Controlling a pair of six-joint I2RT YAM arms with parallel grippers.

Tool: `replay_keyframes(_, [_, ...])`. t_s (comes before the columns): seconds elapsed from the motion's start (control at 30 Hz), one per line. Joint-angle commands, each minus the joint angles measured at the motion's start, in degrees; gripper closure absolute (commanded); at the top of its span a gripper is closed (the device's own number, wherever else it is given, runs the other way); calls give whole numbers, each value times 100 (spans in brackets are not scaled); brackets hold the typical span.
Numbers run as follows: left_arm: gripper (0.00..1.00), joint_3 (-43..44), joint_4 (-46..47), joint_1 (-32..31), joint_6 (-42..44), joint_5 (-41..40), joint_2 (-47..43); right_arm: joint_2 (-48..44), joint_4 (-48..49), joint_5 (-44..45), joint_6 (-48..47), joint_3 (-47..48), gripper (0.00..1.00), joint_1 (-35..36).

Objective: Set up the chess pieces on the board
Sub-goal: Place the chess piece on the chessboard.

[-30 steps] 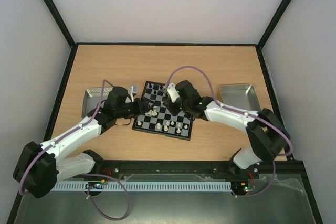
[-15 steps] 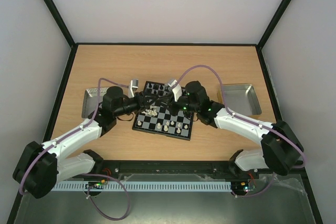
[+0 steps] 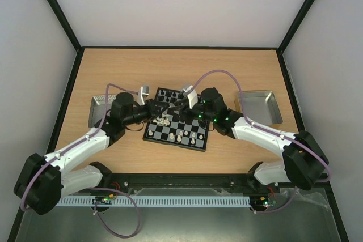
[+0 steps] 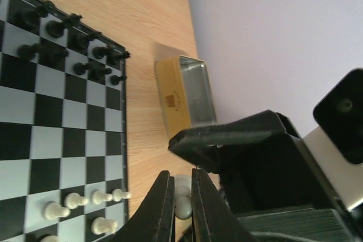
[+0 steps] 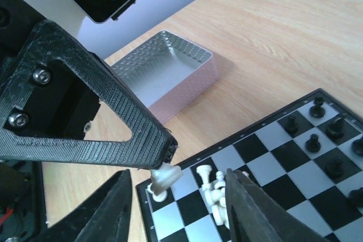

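Currently, left gripper (image 4: 181,181): jaws closed tight on one cream piece (image 4: 182,202), pinched at the very fingertips.
Held piece: tilted, in the air over the middle part of the board (image 4: 34,145), between the two grippers.
Right gripper (image 5: 178,196): jaws standing apart, nothing between the pads, facing the left gripper closely over the middle part of the board.
Cream cluster (image 5: 215,191): several small pieces crowded together on the board, just beside one right finger.
Cream row (image 4: 85,199): pawns lined along one edge of the board.
Black pieces (image 4: 57,26): two rows on the opposite edge.
Left tray (image 5: 164,75): rectangular metal, dimpled floor showing, on the wood near the board.
Right tray (image 3: 258,106): rectangular metal, shiny floor showing, well apart from the board.
Table (image 3: 170,66): pale wood, carrying the board and both trays.
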Motion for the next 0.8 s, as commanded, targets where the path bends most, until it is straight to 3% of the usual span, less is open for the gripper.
replay_keyframes(0.0, [97,529,-1450,-21,1086,-757,-27,-301,-155,547,250,7,48,13])
replay_keyframes(0.1, [97,945,-2611,-210,1859,-1700,190,-692,-308,1288,404,-183,39,9])
replay_keyframes(0.23, [96,1602,-3592,-867,2454,-2830,787,-1352,-358,3309,970,-595,35,9])
replay_keyframes(0.43, [96,2426,-4586,-1856,2739,-3662,1989,-1971,-846,5834,1850,-971,30,1])
replay_keyframes(0.53, [96,2645,-4905,-2079,2764,-3797,2425,-2057,-949,6193,2005,-1076,29,-4])
replay_keyframes(0.77, [95,2806,-5115,-2207,2728,-3857,2941,-1945,-888,6017,2123,-1174,28,-9])
